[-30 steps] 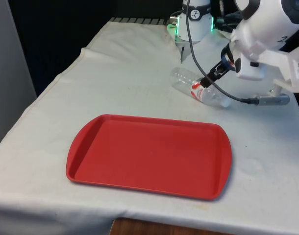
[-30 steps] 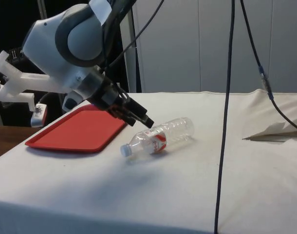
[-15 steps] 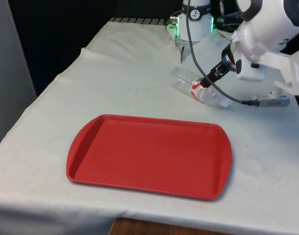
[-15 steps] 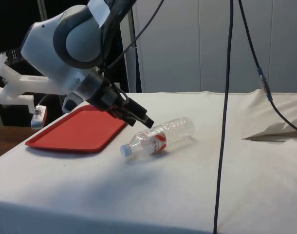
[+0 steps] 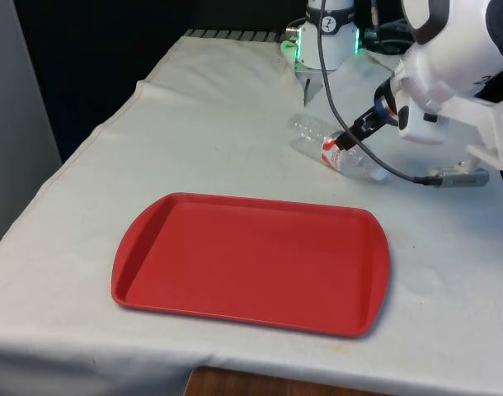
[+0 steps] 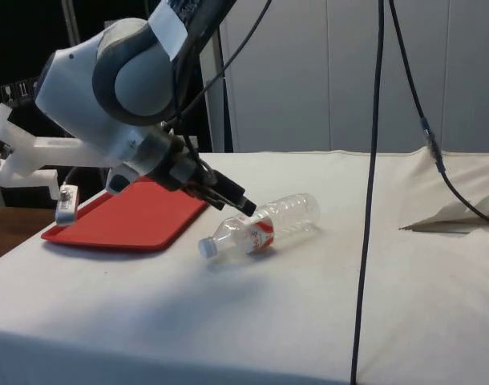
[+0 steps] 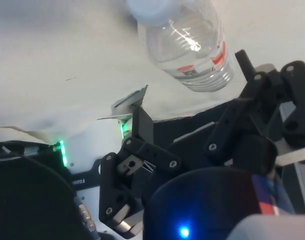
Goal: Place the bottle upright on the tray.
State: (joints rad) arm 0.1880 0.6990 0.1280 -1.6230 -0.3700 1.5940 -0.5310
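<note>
Hand has edged in over the last second and now sits right at the bottle, fingers spread wide, gripping nothing. Bottle hasn't moved: on its side on the bench, well clear of the red tray. Looks like final approach; grasp not made yet.

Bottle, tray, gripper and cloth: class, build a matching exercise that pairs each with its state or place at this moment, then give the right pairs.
Things:
1. bottle
2. tray
3. gripper
4. cloth

States:
A. red, nothing on it
B. lying on its side on the cloth
C. white, covering the table
D. open, tips close beside the bottle's label

Pairs: 1-B, 2-A, 3-D, 4-C
</note>
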